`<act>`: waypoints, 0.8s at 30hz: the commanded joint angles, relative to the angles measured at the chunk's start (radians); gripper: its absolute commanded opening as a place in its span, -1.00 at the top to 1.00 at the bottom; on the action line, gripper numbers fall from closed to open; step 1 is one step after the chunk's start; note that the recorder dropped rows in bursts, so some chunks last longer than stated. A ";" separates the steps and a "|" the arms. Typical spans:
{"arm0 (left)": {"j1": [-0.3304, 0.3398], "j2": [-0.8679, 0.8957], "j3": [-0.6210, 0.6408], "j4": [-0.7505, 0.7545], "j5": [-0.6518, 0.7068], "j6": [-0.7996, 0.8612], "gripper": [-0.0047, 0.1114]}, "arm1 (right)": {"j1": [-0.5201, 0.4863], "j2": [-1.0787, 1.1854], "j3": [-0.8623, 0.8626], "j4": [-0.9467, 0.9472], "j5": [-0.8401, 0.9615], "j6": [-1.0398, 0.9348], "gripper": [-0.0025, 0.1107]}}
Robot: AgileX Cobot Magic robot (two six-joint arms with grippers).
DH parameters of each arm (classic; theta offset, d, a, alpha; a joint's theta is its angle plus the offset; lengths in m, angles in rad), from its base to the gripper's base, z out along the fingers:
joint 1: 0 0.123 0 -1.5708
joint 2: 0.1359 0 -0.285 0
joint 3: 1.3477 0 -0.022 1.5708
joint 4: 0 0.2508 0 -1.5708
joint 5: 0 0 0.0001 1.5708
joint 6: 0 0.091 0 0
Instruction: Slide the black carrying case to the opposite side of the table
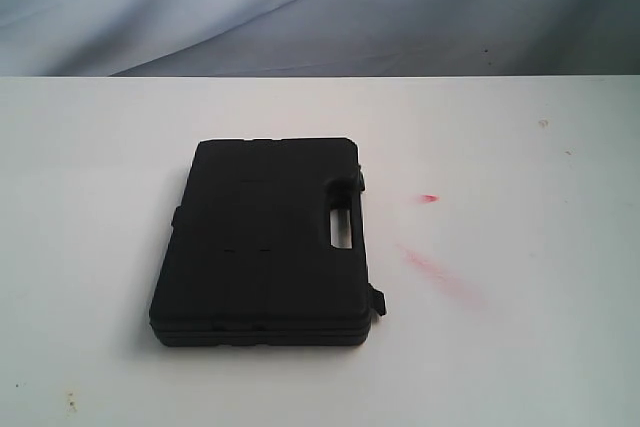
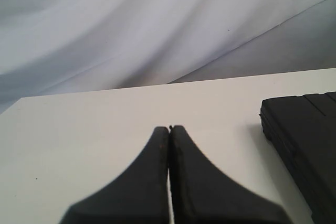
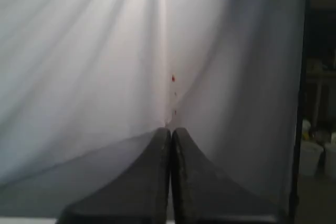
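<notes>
Your exterior camera looks down over the bench (image 1: 520, 347) from its near side. Your left wrist camera, set low, shares an edge of the case (image 2: 307, 145). The right one faces only cloth (image 3: 79, 51).

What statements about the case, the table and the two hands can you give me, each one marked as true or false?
1. The black carrying case lies flat on the table. True.
2. The left hand is open. False: it is shut, and it holds nothing.
3. The right hand grips the case. False: it is shut on nothing, and its wrist view shows only a white curtain and no case.
4. Red smears mark the table on the same side of the case as the handle opening. True.
5. The lid of the case stands open. False: the case is closed.
</notes>
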State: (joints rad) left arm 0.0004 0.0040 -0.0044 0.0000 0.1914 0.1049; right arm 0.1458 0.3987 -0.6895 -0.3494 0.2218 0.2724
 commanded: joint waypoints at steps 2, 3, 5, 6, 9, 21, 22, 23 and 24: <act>0.000 -0.004 0.004 -0.014 -0.007 0.003 0.92 | -0.006 0.152 -0.011 0.011 0.082 -0.011 0.96; 0.000 -0.004 0.004 -0.014 -0.007 0.003 0.92 | -0.006 0.178 -0.011 0.027 0.093 -0.011 0.96; 0.000 -0.004 0.004 -0.014 -0.007 0.003 0.92 | -0.006 0.229 -0.011 0.067 0.119 -0.011 0.96; 0.000 -0.004 0.004 -0.014 -0.007 0.003 0.92 | -0.006 0.258 -0.011 0.075 0.138 -0.011 0.96; 0.000 -0.004 0.004 -0.014 -0.007 0.003 0.92 | -0.006 0.340 -0.011 0.137 0.213 -0.011 0.96; 0.000 -0.004 0.004 -0.014 -0.007 0.003 0.92 | -0.005 0.626 -0.249 0.499 0.614 -0.242 0.96; 0.000 -0.004 0.004 -0.014 -0.007 0.003 0.92 | -0.005 0.648 -0.278 0.539 0.644 -0.272 0.96; 0.000 -0.004 0.004 -0.014 -0.007 0.003 0.92 | -0.005 0.662 -0.296 0.564 0.670 -0.279 0.96; 0.000 -0.004 0.004 -0.014 -0.007 0.003 0.92 | -0.005 0.679 -0.316 0.587 0.688 -0.289 0.96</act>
State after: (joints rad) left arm 0.0000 0.0040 -0.0044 0.0000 0.1914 0.1049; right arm 0.1458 1.0358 -0.9486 0.1477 0.8359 0.0502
